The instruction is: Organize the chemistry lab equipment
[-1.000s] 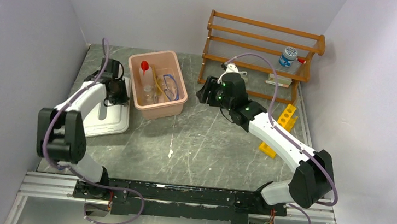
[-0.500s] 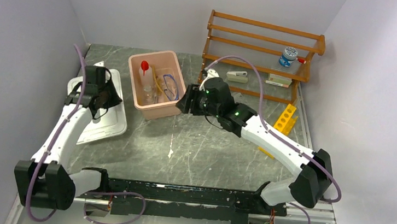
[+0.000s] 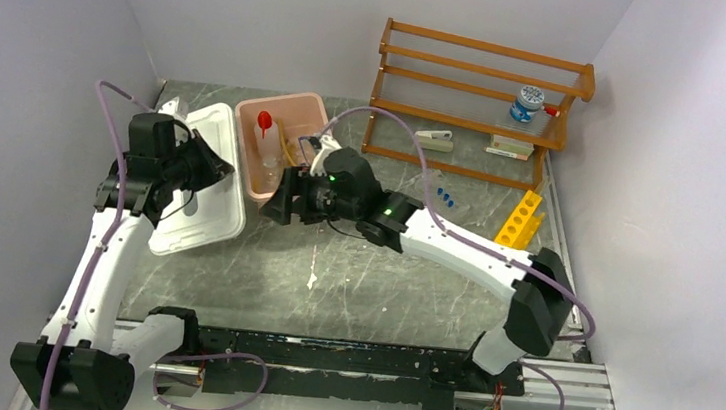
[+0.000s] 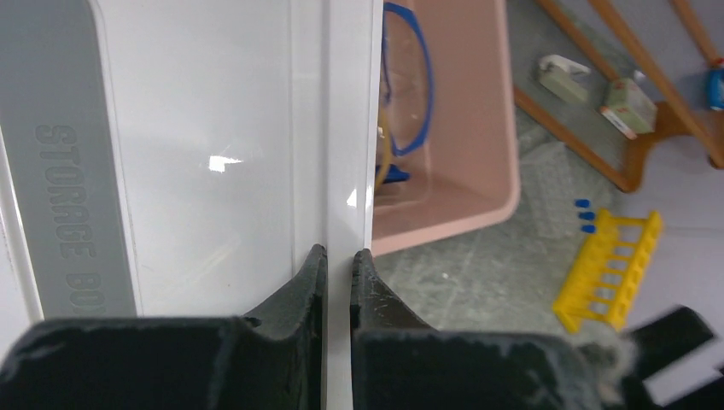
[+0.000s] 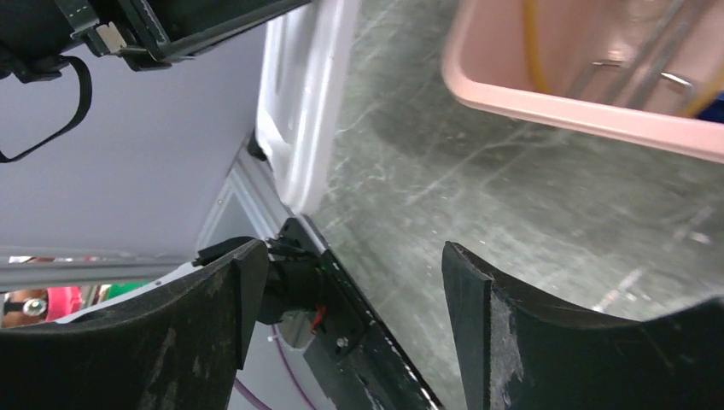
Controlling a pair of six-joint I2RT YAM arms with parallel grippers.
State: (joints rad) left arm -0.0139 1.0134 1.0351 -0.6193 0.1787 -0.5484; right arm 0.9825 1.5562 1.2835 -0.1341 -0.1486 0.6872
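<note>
My left gripper (image 3: 204, 165) is shut on the right edge of a white storage-box lid (image 3: 208, 205), and the lid rim sits between the closed tips in the left wrist view (image 4: 339, 252). The lid (image 4: 205, 128) is held up beside the pink bin (image 3: 285, 190). The bin holds a red-capped wash bottle (image 3: 265, 127), blue-framed goggles (image 4: 418, 85), amber tubing (image 5: 534, 43) and metal tongs (image 5: 657, 47). My right gripper (image 3: 281, 205) is open and empty, raised in front of the bin's near left corner (image 5: 341, 282). A yellow holed rack (image 3: 521, 218) lies at the right.
A wooden shelf rack (image 3: 480, 96) stands at the back right with a blue-lidded jar (image 3: 526, 103) and small white items (image 3: 434, 136) on it. Small blue pieces (image 3: 445, 197) lie on the table near the yellow rack. Grey walls close in on both sides.
My left gripper has lifted the lid up beside the bin. My right arm has swung left from the shelf to the front of the bin.
</note>
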